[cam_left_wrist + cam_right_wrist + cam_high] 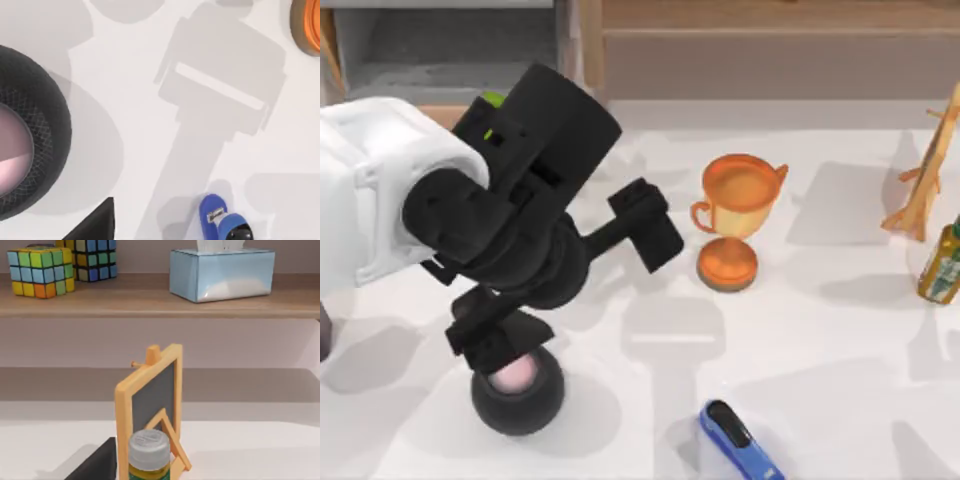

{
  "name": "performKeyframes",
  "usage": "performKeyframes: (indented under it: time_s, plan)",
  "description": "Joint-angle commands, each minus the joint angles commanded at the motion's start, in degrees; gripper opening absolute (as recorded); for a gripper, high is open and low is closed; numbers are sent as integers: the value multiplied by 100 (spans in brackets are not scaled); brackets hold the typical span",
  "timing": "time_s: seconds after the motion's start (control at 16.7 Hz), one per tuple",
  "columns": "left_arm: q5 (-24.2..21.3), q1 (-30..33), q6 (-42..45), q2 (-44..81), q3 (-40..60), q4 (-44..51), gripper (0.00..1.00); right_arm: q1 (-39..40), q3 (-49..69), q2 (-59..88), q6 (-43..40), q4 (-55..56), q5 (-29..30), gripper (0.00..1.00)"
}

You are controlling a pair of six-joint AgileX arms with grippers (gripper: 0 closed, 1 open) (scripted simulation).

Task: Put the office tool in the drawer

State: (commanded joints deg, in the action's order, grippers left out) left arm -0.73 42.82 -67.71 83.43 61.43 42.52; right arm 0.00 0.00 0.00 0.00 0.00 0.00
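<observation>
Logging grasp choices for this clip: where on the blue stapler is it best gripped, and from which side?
Probably from above, with the fingers closing across its narrow width near the middle. The stapler lies flat on the table near the front edge, long and slim, angled diagonally, its mostly blue top facing up. Open table lies on both long sides. The left gripper hangs above the black sphere, off to the stapler's left.
</observation>
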Motion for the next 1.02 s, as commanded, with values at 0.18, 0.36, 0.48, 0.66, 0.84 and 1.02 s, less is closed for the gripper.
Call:
performKeyframes:
  time_s: [0.18, 0.36, 0.48, 0.66, 0.84, 1.02]
  plan:
    - [-15, 782, -1222, 1478, 1139, 765, 100, 0, 0, 0, 0, 0, 0, 100]
    - [2, 1405, -2194, 2613, 2075, 1350, 100, 0, 0, 0, 0, 0, 0, 100]
    - [26, 1707, -2677, 3178, 2539, 1624, 100, 0, 0, 0, 0, 0, 0, 100]
    - [55, 1948, -3051, 3620, 2913, 1838, 100, 0, 0, 0, 0, 0, 0, 100]
    - [57, 1966, -3077, 3653, 2941, 1854, 100, 0, 0, 0, 0, 0, 0, 100]
    - [56, 1945, -3066, 3650, 2906, 1818, 100, 0, 0, 0, 0, 0, 0, 100]
